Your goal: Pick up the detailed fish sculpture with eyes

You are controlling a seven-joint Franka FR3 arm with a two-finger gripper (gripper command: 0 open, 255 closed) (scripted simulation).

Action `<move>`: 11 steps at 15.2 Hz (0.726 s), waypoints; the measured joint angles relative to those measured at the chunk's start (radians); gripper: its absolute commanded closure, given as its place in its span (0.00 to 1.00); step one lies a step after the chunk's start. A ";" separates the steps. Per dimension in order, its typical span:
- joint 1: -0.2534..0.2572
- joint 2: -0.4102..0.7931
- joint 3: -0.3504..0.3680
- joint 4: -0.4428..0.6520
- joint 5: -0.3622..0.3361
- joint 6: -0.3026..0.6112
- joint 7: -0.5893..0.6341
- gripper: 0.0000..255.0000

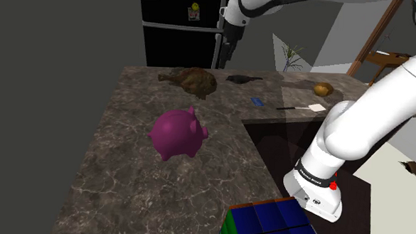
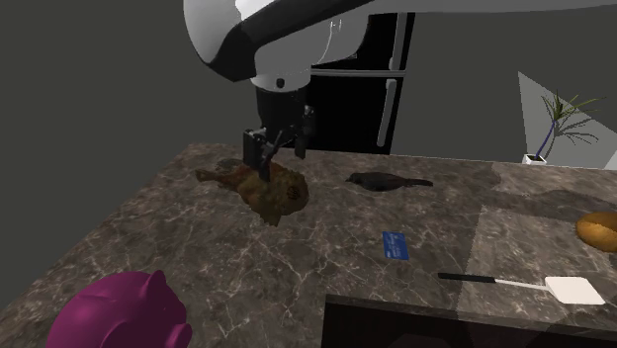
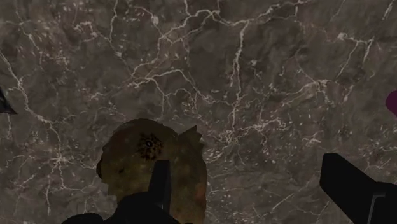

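Observation:
The fish sculpture (image 1: 193, 81) is mottled brown and lies near the far edge of the dark marble counter (image 1: 126, 167). The second exterior view shows the fish sculpture (image 2: 269, 188) with its tail towards that view's left. My black gripper (image 2: 278, 146) hangs just above it, open and holding nothing. In the wrist view, the fish sculpture (image 3: 149, 162) shows a round eye and sits beneath one finger (image 3: 159, 188). The other finger (image 3: 353, 188) stands far off over bare marble. The gripper (image 3: 254, 191) does not straddle the fish.
A magenta piggy bank (image 1: 177, 133) stands mid-counter. Also on the counter are a black figure (image 2: 386, 181), a small blue card (image 2: 396, 243), a white spatula (image 2: 554, 287) and a brown lump (image 2: 598, 229). A blue-green cube (image 1: 267, 221) sits at the near edge. A black fridge (image 1: 178, 26) stands behind.

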 measured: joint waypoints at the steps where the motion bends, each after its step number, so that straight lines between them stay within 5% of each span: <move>1: 0.003 0.033 -0.005 0.016 0.001 0.025 -0.023 0.00; 11: 0.024 0.377 -0.027 0.260 0.044 0.209 -0.258 0.00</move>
